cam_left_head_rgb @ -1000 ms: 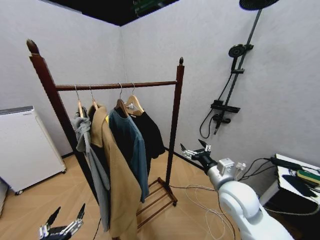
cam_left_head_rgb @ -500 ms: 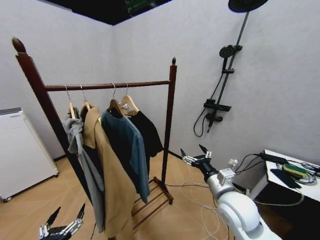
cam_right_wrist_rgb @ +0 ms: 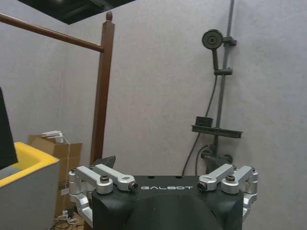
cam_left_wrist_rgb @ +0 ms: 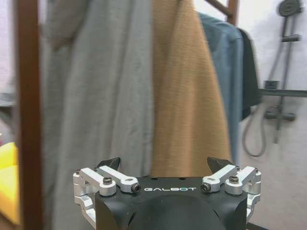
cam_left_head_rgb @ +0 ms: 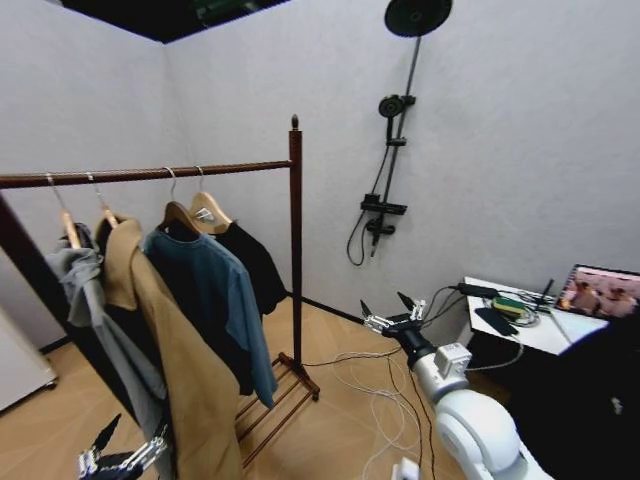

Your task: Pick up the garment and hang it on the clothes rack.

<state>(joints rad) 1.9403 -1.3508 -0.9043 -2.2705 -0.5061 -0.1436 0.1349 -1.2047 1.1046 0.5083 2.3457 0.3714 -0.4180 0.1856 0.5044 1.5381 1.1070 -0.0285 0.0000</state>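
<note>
The garment (cam_left_head_rgb: pixel 252 266), black and thin, hangs on a pale wooden hanger (cam_left_head_rgb: pixel 208 208) at the right end of the clothes rack's bar (cam_left_head_rgb: pixel 150 173), beside the right post (cam_left_head_rgb: pixel 296 240). The left wrist view catches it as a dark strip (cam_left_wrist_rgb: pixel 249 72) behind the other clothes. My right gripper (cam_left_head_rgb: pixel 384 303) is open and empty, held out low to the right of the rack, well apart from it; its wrist view (cam_right_wrist_rgb: pixel 160 163) faces the post (cam_right_wrist_rgb: pixel 101 96). Down at the lower left my left gripper (cam_left_head_rgb: pixel 130 440) is open and empty, close to the hanging clothes (cam_left_wrist_rgb: pixel 164 164).
A grey hoodie (cam_left_head_rgb: pixel 100 320), a tan coat (cam_left_head_rgb: pixel 170 370) and a teal-blue shirt (cam_left_head_rgb: pixel 215 300) hang left of the garment. A shower fitting (cam_left_head_rgb: pixel 385 150) is on the far wall. White cables (cam_left_head_rgb: pixel 360 385) lie on the floor. A cluttered table (cam_left_head_rgb: pixel 540 335) stands right.
The camera has swung to the right, so the rack now sits further left and the table with a laptop has come into view. Both grippers stay open and empty.
</note>
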